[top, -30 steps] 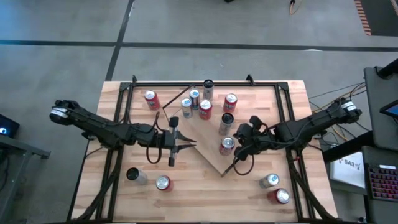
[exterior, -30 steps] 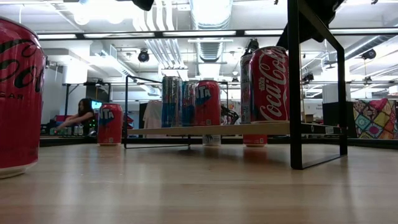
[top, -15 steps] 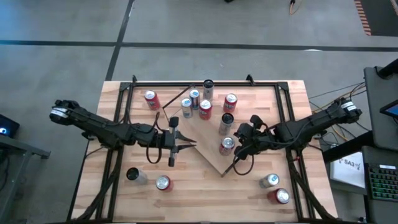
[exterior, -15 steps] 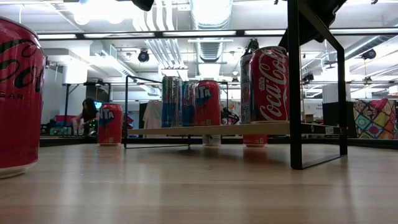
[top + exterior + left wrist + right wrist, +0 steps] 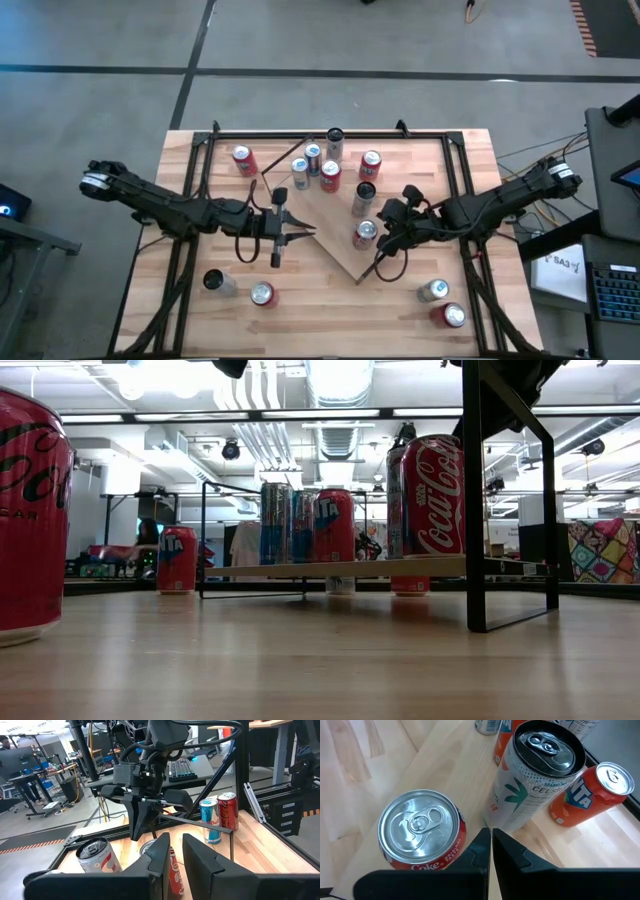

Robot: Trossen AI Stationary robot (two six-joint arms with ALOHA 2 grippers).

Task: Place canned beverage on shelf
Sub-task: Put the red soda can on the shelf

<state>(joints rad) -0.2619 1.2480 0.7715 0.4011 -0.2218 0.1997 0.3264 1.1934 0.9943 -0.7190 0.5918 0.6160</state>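
Nothing has moved: the right gripper (image 5: pixel 384 243), fingers pressed together, stays beside the red Coke can (image 5: pixel 364 234) on the light-wood shelf board (image 5: pixel 335 235); the placement looks done. The left gripper (image 5: pixel 300 232) is nearly shut and empty.

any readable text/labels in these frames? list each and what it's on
"Coca-Cola": red can on the shelf, low view.
"Coke" and "ORIGINAL": red can under the right gripper, right wrist view.
"CELSIUS" (cut off) and "SPARKLING": white can.
"FANTA" logo, partly seen: orange can.
Partial letters "Co", "CAN": near red can, low view.
Other cans: too small or blurred.
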